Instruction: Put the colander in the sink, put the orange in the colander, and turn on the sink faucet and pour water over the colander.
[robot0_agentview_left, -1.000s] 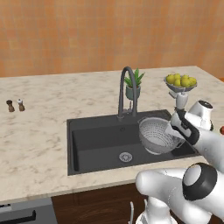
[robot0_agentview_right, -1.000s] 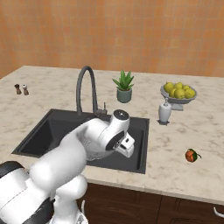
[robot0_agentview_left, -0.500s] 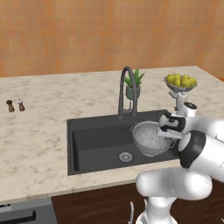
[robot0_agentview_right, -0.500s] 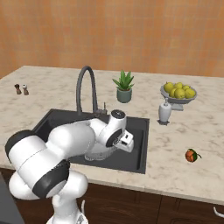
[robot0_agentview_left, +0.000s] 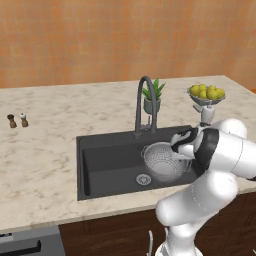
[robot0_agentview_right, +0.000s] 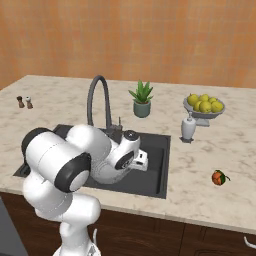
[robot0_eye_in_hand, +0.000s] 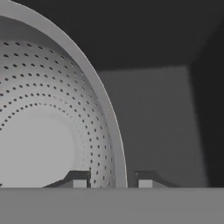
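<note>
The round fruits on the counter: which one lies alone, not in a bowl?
The orange, alone on the marble near the counter's front edge; the yellow fruits are piled in the footed bowl.

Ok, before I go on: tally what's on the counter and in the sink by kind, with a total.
Colander, in the sink, gripper shut on its rim: 1
Orange: 1
Footed bowl of yellow fruit: 1
Potted plant: 1
Soap dispenser: 1
Shakers: 2
Total: 7
</note>
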